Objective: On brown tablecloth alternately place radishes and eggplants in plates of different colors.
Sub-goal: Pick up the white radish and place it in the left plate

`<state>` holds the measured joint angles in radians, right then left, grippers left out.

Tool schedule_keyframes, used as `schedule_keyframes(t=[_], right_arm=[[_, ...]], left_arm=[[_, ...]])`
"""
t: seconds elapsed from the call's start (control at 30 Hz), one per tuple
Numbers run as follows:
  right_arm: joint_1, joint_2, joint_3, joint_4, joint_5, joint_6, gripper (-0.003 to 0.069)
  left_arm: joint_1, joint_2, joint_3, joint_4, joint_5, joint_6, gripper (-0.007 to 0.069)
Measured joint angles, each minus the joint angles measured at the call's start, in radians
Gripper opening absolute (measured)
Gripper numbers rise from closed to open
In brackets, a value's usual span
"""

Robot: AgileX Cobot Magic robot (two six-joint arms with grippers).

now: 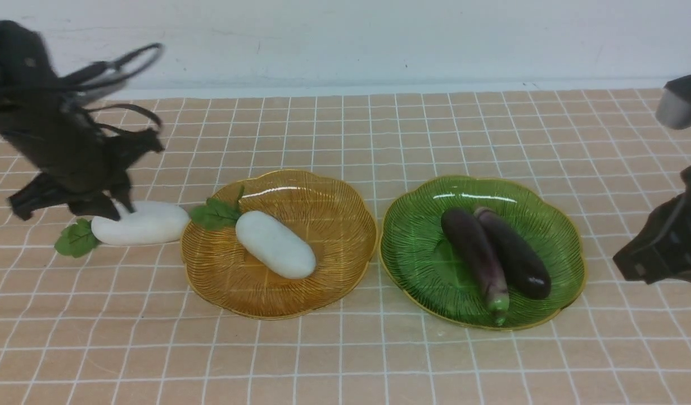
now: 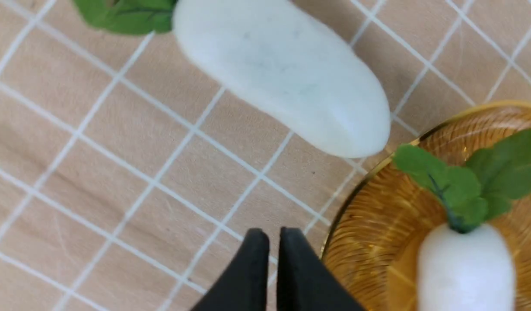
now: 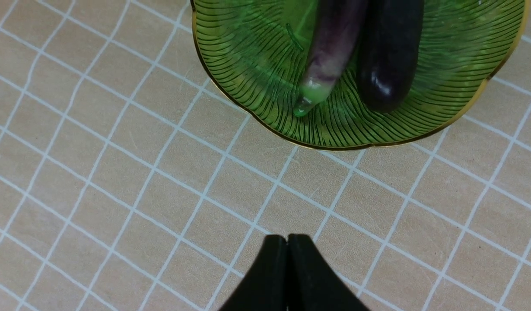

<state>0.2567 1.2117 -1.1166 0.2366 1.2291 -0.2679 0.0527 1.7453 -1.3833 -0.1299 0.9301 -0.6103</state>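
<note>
Front view: left gripper (image 1: 119, 205) motion-blurred; right gripper (image 1: 632, 264) cropped.

Bare cloth (image 1: 345, 360) lies wide open along the near side of both plates and behind them. Between the amber plate (image 1: 221, 281) and green plate (image 1: 412, 270) there is only a thin gap. The loose radish (image 1: 143, 225) lies against the amber rim, blocking that side, with the left end effector (image 2: 268, 242) close above. Right of the green plate, the cloth is open up to the right end effector (image 3: 287, 244).
</note>
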Motion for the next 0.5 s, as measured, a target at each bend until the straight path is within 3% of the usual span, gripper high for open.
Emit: schedule_keyframes(t=[0.33, 0.5], right_arm=[[0.000, 0.000, 0.000, 0.011, -0.013, 0.000, -0.0015], [0.000, 0.000, 0.001, 0.019, -0.015, 0.000, -0.0015]], left_arm=[[0.006, 0.067, -0.002, -0.035, -0.034, -0.305, 0.0007], [0.006, 0.102, -0.002, -0.005, -0.080, -0.360, 0.0015]])
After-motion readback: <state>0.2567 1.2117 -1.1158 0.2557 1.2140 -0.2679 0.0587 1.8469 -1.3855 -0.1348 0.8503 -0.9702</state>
